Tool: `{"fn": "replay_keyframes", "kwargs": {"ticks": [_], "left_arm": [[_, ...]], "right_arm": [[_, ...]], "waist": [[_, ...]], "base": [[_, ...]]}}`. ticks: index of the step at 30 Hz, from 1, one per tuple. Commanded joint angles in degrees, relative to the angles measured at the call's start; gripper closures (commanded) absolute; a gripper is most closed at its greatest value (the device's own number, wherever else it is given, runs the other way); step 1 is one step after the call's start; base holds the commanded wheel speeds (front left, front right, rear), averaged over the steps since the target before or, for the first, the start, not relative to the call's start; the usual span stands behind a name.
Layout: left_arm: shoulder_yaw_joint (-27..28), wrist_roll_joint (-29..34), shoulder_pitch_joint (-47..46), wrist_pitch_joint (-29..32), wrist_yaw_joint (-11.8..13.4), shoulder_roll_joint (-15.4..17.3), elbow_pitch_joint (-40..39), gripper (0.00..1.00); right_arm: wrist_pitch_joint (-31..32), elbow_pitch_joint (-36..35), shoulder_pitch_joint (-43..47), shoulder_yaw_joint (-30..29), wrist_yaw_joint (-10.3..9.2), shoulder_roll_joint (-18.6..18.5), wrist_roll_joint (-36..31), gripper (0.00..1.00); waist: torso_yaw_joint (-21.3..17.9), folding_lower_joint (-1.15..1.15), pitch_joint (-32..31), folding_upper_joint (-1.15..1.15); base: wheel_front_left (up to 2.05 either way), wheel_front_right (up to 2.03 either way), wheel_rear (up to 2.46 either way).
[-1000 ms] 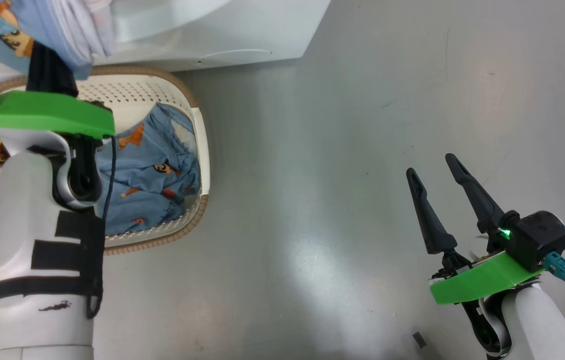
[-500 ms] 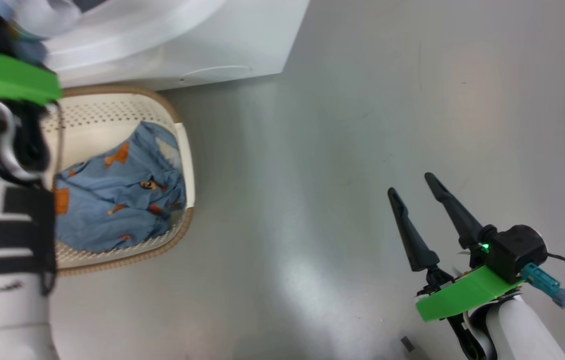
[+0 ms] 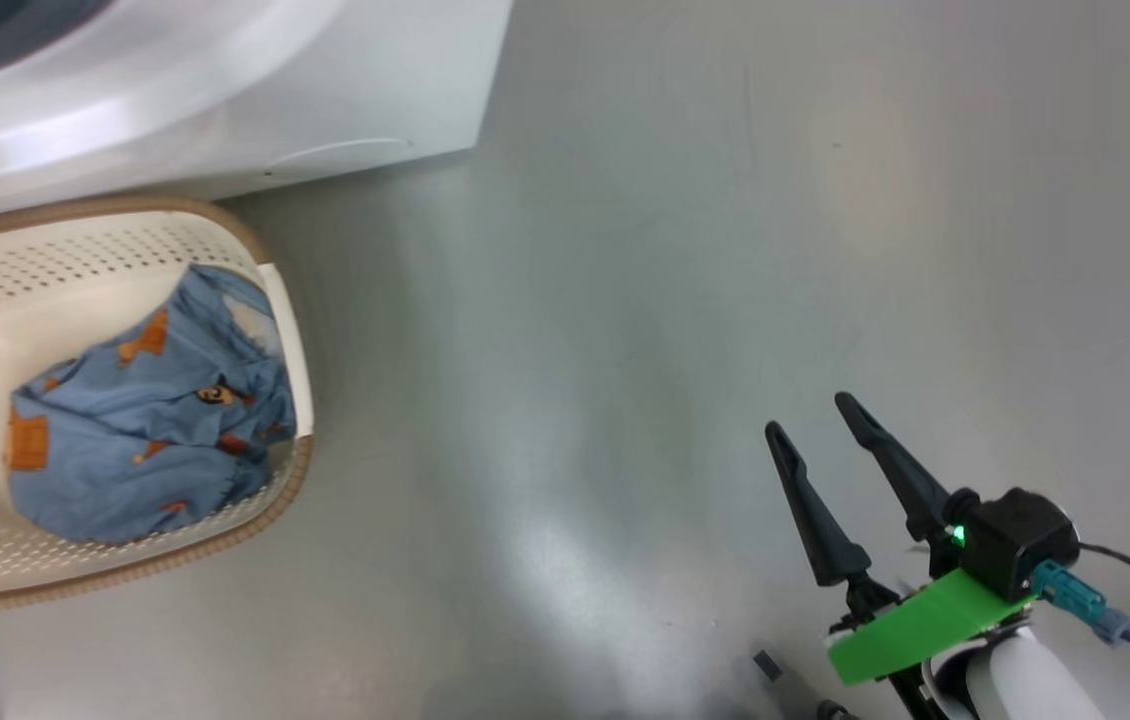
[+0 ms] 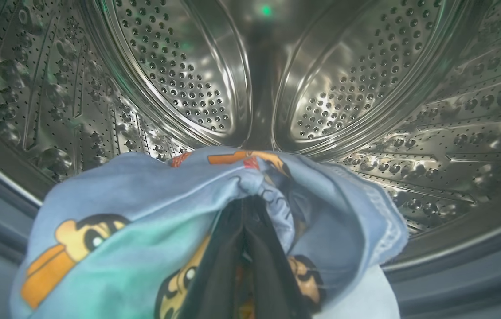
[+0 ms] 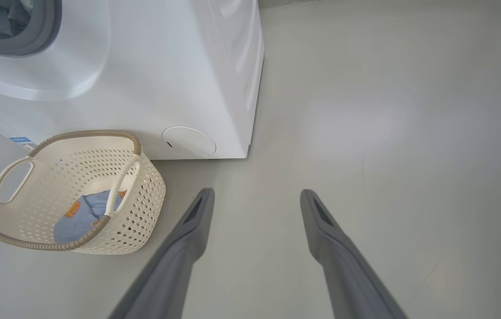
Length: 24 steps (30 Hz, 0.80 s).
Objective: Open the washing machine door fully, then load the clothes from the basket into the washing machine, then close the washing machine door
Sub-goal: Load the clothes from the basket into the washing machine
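Left gripper [image 4: 246,206]: fingers clamped on a light-blue cartoon-printed garment [image 4: 135,199], at the mouth of the perforated steel drum [image 4: 179,66] of the white front-loading washing machine [image 3: 225,110], 11 o'clock in head view. Right gripper [image 3: 808,415], 4 o'clock: spread wide, empty. Second blue printed garment [image 3: 145,440] lies in the cream perforated plastic basket [image 3: 75,270], 9 o'clock.

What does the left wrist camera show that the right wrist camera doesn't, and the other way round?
Left wrist view: the steel drum from inside, with the left gripper shut on blue printed clothes at its mouth.
Right wrist view: the white outside of the washer with its round flap, the basket holding more blue fabric, and the open right gripper over the floor.
Both: the washer's grey gasket and blue clothes.
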Motion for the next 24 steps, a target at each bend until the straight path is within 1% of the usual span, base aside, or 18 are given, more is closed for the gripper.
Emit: {"fn": "replay_keyframes", "kwargs": {"ticks": [1, 6, 11, 19, 24], "left_arm": [[0.41, 1.15, -1.97, -0.57, -0.11, 3.44, -0.14, 1.00], [-0.29, 3.39, -6.81, -0.74, -0.05, 5.33, 2.64, 1.00], [-0.09, 6.08, -9.87, -0.76, 0.32, 7.18, 1.13, 1.00], [2.83, 9.46, -11.44, -0.77, 1.32, 6.99, -6.20, 1.00], [3.99, 11.43, -10.97, -0.77, 1.56, 6.96, -7.50, 1.00]], "right_arm": [[-0.68, -0.85, 2.69, 1.26, 0.09, -0.57, 0.17, 0.00], [-0.68, -1.09, 4.01, 1.05, 0.09, -0.89, 0.30, 0.00], [-0.68, -1.84, 4.44, 1.24, 0.09, -1.19, 0.36, 0.00], [-0.68, -2.53, 4.70, 1.29, 0.09, -1.20, 0.46, 0.00], [-0.68, -2.68, 4.83, 1.13, 0.09, -0.78, 0.63, 0.00]], "waist": [[-0.82, 0.00, 0.78, 0.00], [-1.36, 0.00, 1.70, 0.00], [-1.87, 0.00, 2.96, 0.00], [-2.82, 0.00, 4.45, 0.00], [-3.67, 0.00, 4.66, 0.00]], "base": [[0.00, 0.00, 0.00], [0.00, 0.00, 0.00], [0.00, 0.00, 0.00], [0.00, 0.00, 0.00], [0.00, 0.00, 0.00]]}}
